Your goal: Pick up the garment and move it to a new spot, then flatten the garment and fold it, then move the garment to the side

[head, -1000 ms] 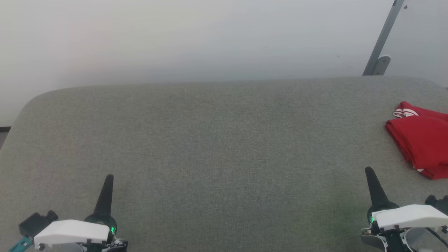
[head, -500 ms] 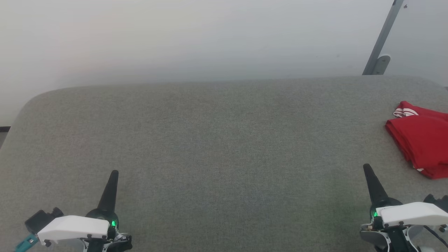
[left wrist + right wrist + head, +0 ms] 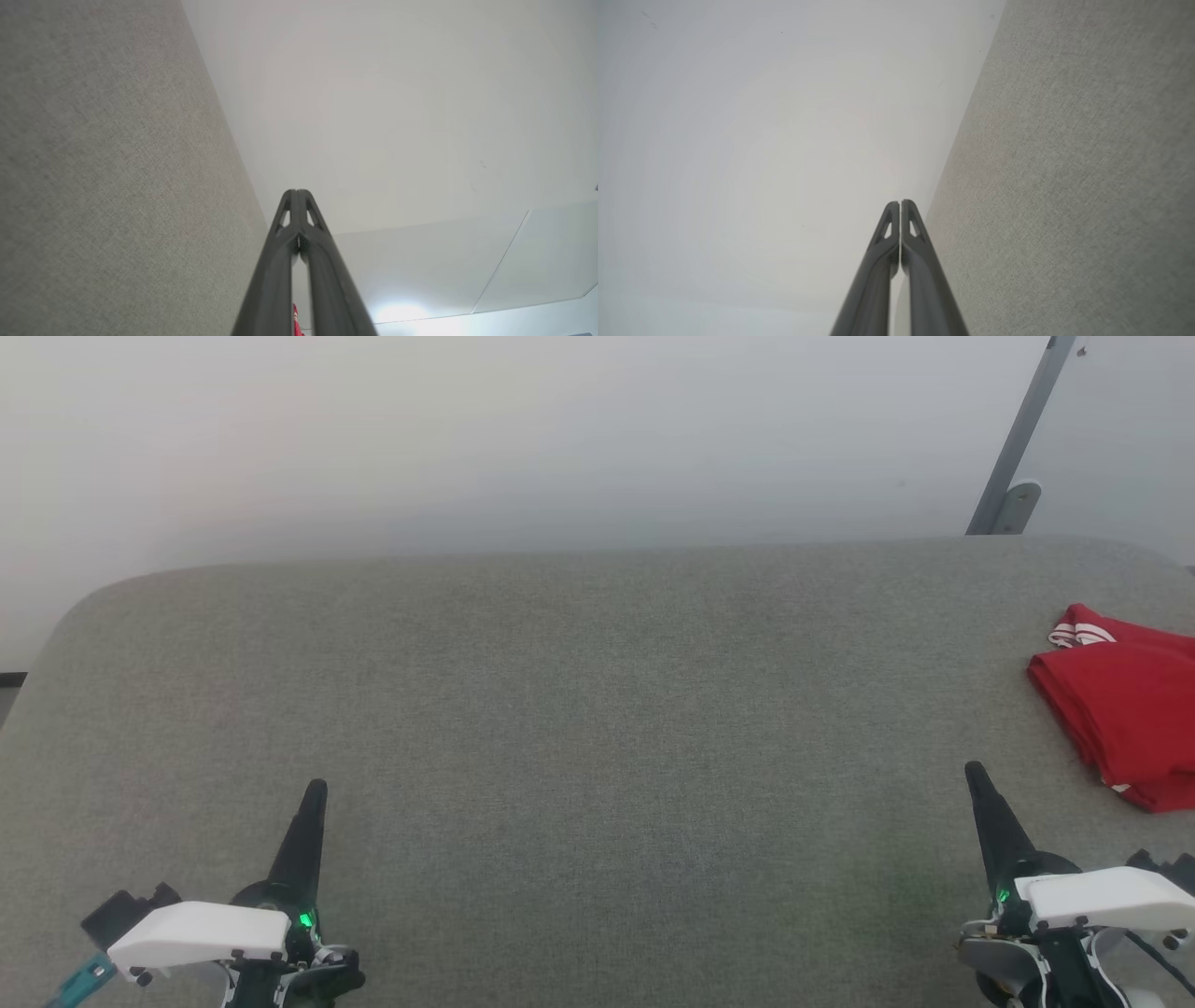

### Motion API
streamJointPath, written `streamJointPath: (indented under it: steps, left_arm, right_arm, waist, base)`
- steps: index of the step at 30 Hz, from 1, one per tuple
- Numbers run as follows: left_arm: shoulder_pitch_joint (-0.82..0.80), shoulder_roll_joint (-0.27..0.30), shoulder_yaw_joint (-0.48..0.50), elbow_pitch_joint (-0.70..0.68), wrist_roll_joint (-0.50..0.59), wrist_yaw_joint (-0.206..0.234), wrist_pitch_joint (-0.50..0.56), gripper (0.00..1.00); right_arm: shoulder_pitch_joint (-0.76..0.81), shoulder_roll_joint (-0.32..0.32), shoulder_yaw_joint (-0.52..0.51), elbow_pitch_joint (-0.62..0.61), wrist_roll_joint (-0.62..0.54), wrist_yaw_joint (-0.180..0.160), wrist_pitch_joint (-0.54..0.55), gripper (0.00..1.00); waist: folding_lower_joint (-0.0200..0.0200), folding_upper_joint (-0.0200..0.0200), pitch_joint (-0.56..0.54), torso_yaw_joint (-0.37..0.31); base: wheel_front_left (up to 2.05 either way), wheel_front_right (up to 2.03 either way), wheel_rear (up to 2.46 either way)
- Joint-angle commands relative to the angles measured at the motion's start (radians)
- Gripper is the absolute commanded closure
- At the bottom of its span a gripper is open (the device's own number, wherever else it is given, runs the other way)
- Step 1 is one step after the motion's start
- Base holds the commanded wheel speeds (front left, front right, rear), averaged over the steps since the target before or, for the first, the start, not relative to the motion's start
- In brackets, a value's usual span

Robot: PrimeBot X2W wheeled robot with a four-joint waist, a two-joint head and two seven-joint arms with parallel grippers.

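Red garment [image 3: 1125, 719] is lying folded at the right edge of the grey surface [image 3: 597, 709]. Both the left gripper [image 3: 318, 789] and right gripper [image 3: 975, 771] are hovering closed, empty.

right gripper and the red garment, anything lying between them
Nothing; in the head view a bare stretch of grey fabric surface lies between the right gripper and the garment.

Head view: high, facing forward and down over the grey fabric-covered table [image 3: 597, 728] to the pale plain wall [image 3: 467, 429]. Left wrist view: low and close over the table, rolled sideways, facing along the dark two-fingered left hand [image 3: 297, 192] toward the wall; table at its left. Right wrist view: same along the right hand [image 3: 900, 201], table at its right. All share table and wall.
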Motion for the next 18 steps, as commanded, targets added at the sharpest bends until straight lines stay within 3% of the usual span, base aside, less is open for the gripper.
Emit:
streamJointPath:
  steps: [1,18]
  left_arm:
    - [-0.023,-0.003,0.005,0.0,-0.016,-0.002,0.007,1.0]
    - [-0.045,-0.023,0.009,0.016,-0.115,-0.003,0.04,1.0]
  right_arm:
    - [-0.012,0.0,0.001,0.0,0.026,0.0,0.008,1.0]
    - [-0.024,0.0,0.003,0.004,0.16,0.0,0.04,1.0]
  waist:
    - [0.0,0.0,0.0,0.0]
    - [0.0,0.0,0.002,-0.001]
  base:
    - [0.0,0.0,0.0]
    - [0.0,0.0,0.0]
